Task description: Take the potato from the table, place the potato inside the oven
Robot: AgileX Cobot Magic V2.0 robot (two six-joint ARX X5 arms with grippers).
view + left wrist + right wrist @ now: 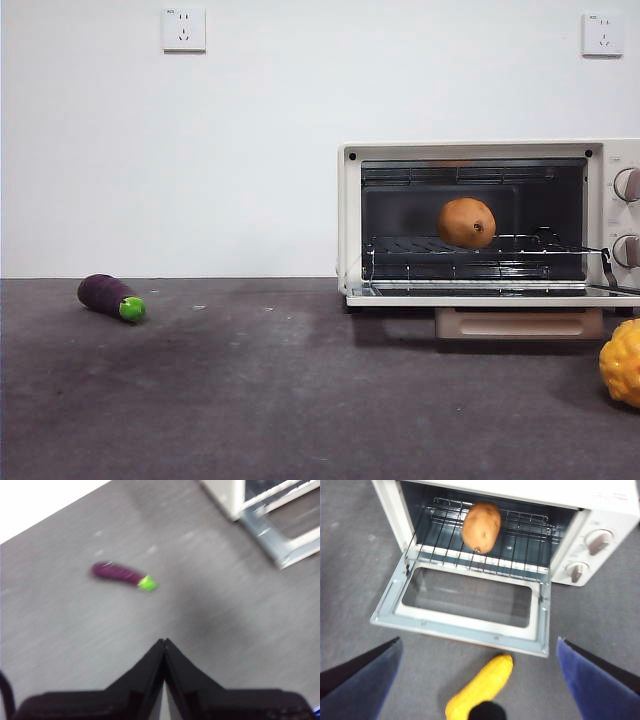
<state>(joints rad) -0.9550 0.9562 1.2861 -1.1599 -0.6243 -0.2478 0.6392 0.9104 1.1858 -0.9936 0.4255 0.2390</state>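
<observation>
Oven (350,215): I see it at the right of the table (260,400), door (465,630) dropped flat and open.
Oven contents: the potato (466,222) lies on the wire rack (520,540), dark spot toward the opening; nothing grips it.
Right gripper (480,680): I read it as released, jaws spread wide apart, hovering in front of the open door, above the yellow fruit (482,687).
Left gripper (164,645): clenched on nothing, jaw tips meeting, raised over bare table away from the oven.
Eggplant (110,297): on its side at the table's left, green tip facing the oven, well apart from it.
Wall (200,150): white, with two sockets (184,30).
</observation>
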